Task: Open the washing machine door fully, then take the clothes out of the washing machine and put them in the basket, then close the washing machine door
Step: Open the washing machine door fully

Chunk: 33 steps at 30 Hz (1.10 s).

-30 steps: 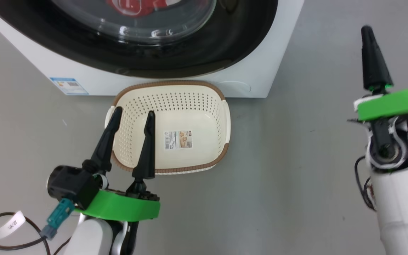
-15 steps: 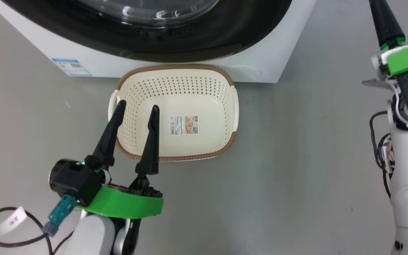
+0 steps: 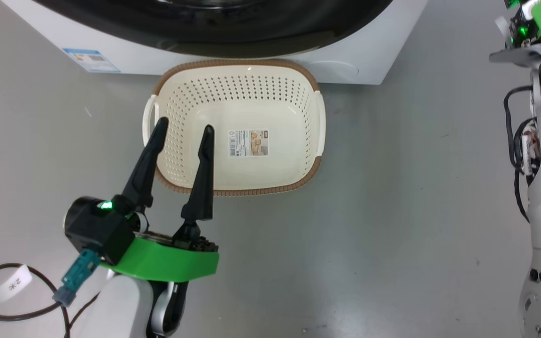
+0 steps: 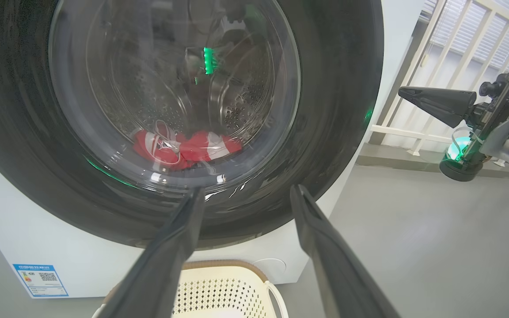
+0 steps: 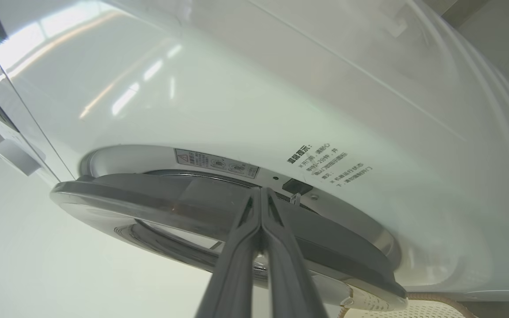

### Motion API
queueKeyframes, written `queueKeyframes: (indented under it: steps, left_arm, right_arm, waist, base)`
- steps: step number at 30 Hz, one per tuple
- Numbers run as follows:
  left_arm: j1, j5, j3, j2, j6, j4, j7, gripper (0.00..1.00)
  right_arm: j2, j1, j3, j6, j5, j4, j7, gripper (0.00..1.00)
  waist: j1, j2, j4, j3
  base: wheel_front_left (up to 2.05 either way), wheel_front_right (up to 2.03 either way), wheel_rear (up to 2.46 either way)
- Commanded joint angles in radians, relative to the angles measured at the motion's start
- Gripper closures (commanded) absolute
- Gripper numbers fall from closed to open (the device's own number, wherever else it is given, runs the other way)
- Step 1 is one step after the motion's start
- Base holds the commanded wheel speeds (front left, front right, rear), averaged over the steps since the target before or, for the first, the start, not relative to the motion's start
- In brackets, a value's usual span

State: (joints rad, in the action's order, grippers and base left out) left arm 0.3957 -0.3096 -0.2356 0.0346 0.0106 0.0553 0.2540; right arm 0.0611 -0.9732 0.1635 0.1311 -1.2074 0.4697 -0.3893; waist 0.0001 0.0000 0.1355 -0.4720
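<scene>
Closed-fingered right gripper (image 4: 407, 92) has moved to three o'clock of the washing machine door (image 4: 338, 110), ready to open it; left gripper (image 3: 185, 125) gapes.

Door (image 4: 338, 110) blocks way to clothes (image 4: 184, 148); basket (image 3: 237, 191) open on top; floor (image 3: 416, 211) right free.

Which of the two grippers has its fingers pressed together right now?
The right gripper: its two long dark fingers lie shut side by side, aimed at the glossy black round door. The left gripper holds its fingers spread wide apart.
</scene>
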Motion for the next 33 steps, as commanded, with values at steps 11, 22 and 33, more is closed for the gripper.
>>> queueKeyframes:
  steps: [11, 22, 33]
  left_arm:
    - [0.02, -0.009, 0.015, 0.016, 0.001, -0.033, 0.008, 0.0]
    - [0.026, -0.018, 0.011, 0.016, -0.001, -0.042, 0.008, 0.0]
    - [0.034, -0.025, 0.004, 0.016, -0.003, -0.041, 0.008, 0.0]
  right_arm:
    - [-0.011, -0.126, -0.022, 0.0, -0.017, 0.028, -0.068, 1.0]
    - [-0.011, -0.211, 0.002, 0.0, 0.017, 0.088, -0.109, 1.0]
    - [-0.011, -0.264, 0.009, 0.0, 0.036, 0.127, -0.153, 1.0]
  waist:
    - [0.0, 0.0, 0.03, -0.044]
    - [0.0, 0.0, 0.057, -0.083]
    - [0.0, 0.0, 0.074, -0.107]
  base:
    - [0.0, 0.0, 0.0]
    - [0.0, 0.0, 0.0]
    - [0.0, 0.0, 0.0]
